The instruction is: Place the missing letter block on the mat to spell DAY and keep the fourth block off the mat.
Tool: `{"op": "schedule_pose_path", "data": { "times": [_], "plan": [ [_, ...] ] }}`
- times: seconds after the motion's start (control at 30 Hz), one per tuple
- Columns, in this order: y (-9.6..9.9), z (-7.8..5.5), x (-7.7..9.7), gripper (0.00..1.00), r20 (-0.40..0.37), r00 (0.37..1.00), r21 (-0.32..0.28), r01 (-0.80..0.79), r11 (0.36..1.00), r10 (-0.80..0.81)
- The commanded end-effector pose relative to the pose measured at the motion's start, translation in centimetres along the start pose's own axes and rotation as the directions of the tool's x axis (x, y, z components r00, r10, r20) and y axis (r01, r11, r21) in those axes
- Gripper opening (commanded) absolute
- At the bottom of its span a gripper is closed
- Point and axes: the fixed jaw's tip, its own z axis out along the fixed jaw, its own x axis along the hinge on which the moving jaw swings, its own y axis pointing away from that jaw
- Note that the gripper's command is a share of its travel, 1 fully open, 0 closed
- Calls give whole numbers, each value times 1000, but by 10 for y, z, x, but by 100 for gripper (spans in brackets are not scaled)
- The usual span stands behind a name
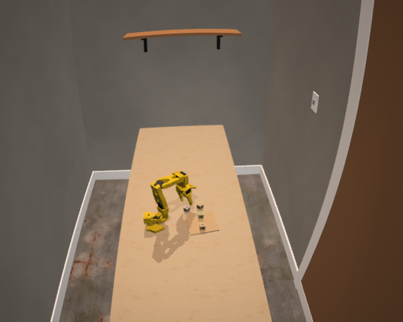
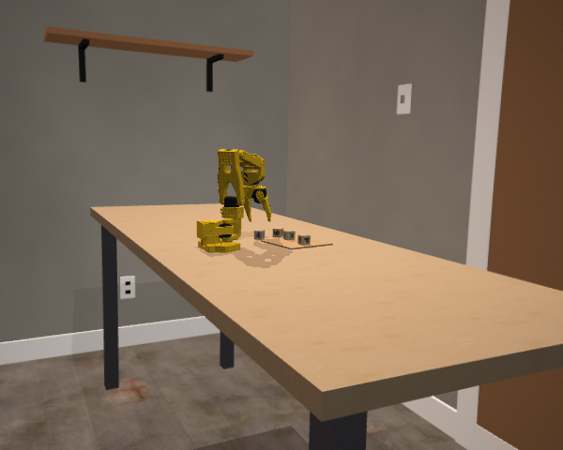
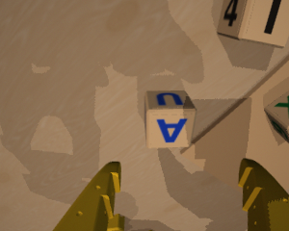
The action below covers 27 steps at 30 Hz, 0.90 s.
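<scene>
A pale block (image 3: 169, 122) (image 1: 186, 208) (image 2: 259, 234) with a blue A on one face and a blue U on the face beside it lies on the bare table, just off the far left corner of the tan mat (image 3: 260, 141) (image 1: 211, 221) (image 2: 317, 245). My gripper (image 3: 180, 166) (image 1: 186, 200) (image 2: 259, 217) is open and empty, hanging above this block with a finger on each side of it. A block with a green X (image 3: 284, 115) (image 1: 200, 215) (image 2: 289, 235) and another block (image 1: 202, 227) (image 2: 303, 239) lie on the mat.
A block with black 4 and 1 faces (image 3: 252, 19) (image 1: 199, 206) (image 2: 277, 232) lies on the table just beyond the mat's far edge. The arm's base (image 1: 154, 221) stands left of the mat. The table's right edge (image 1: 241, 215) is a little beyond the mat.
</scene>
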Motion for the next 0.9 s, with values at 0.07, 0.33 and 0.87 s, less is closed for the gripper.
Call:
{"op": "schedule_pose_path", "data": {
  "times": [0.07, 0.33, 0.87],
  "plan": [
    [0, -2, -7, 32, 52, 999, 6, 7, 1000, -8],
    [0, 6, -8, 32, 52, 999, 6, 7, 1000, -8],
    [0, 27, -8, 32, 52, 999, 6, 7, 1000, -8]
  ]
}}
